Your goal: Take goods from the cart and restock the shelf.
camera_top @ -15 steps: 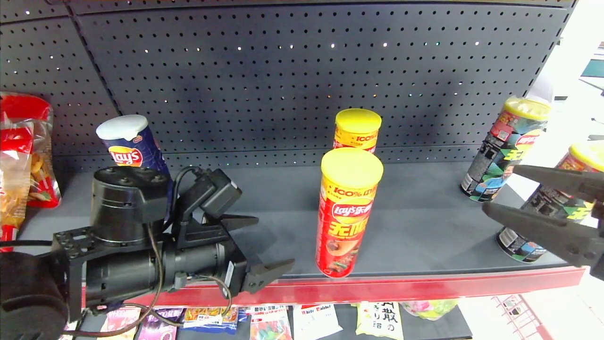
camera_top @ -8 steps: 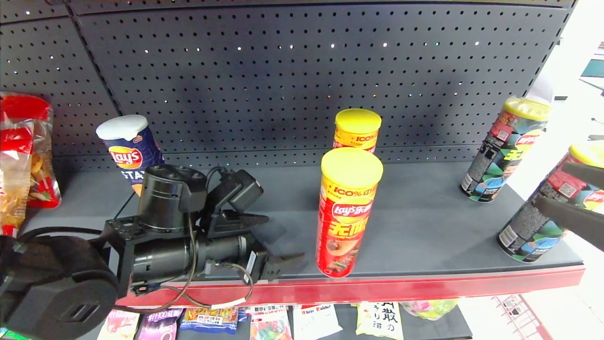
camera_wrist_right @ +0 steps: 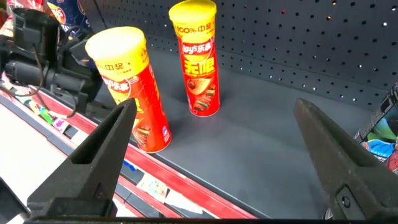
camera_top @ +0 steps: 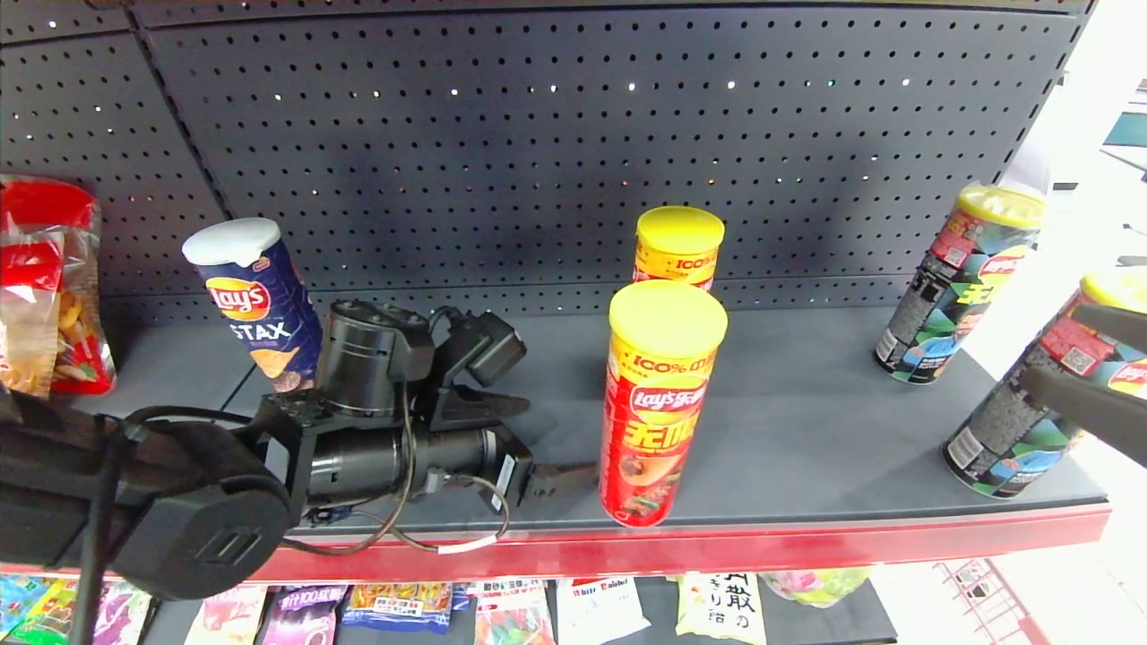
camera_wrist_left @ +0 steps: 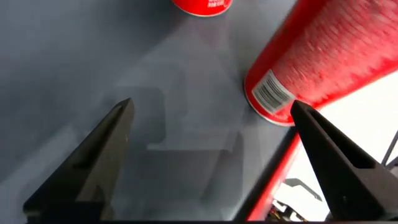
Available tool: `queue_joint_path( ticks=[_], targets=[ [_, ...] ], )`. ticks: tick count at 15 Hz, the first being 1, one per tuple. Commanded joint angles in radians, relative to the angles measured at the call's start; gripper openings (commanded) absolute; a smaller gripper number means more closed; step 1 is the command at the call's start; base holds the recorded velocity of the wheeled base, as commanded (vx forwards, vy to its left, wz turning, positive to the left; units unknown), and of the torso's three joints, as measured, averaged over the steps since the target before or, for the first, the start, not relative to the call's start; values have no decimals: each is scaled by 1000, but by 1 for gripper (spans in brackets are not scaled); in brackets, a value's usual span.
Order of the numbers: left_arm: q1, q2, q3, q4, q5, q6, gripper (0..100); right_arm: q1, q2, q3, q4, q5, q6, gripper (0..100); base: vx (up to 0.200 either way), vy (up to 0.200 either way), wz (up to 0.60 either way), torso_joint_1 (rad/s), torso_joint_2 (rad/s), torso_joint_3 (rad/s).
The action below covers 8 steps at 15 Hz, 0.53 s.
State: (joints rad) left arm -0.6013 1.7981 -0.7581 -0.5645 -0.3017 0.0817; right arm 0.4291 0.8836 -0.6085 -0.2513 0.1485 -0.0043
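Two open claws work over a dark grey metal shelf with a red front lip (camera_top: 806, 421). The left gripper (camera_top: 557, 437) lies low over the shelf deck, fingers spread with nothing between them. Its nearer fingertip sits just beside the base of the tall red cardboard chip tube with a yellow plastic lid (camera_top: 659, 403), which stands upright close to the red lip. A second red tube of the same kind (camera_top: 678, 246) stands behind it, near the perforated back panel. The right gripper (camera_top: 1048, 345) hangs at the shelf's right end, likewise spread and empty, beside the dark patterned chip tube with a yellow lid (camera_top: 1013, 430) — whether a finger touches that tube cannot be settled from these views.

Hazards, as judged: a tall, narrow tube pushed low by a fingertip may slide or tip, and this one has only the lip between it and the drop. Closing off-centre would have the same effect. The left wrist sits near the blue chip tube with a white lid (camera_top: 255, 300) — a careless swing could knock it. The dark tube stands at the shelf corner, where a sideways brush could send it off.
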Motion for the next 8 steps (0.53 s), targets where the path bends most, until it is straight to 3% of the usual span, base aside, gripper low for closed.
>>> queue_joint_path(
  ticks=[1,8],
  targets=[
    [0,23,-17,0,0,0,100,0,5,1,0,0,0,100,0,0,0,0,0,0],
    [-3,55,-58,-2,-2,0,100,0,5,0,-2,0,0,100,0,0,0,0,0,0]
  ],
)
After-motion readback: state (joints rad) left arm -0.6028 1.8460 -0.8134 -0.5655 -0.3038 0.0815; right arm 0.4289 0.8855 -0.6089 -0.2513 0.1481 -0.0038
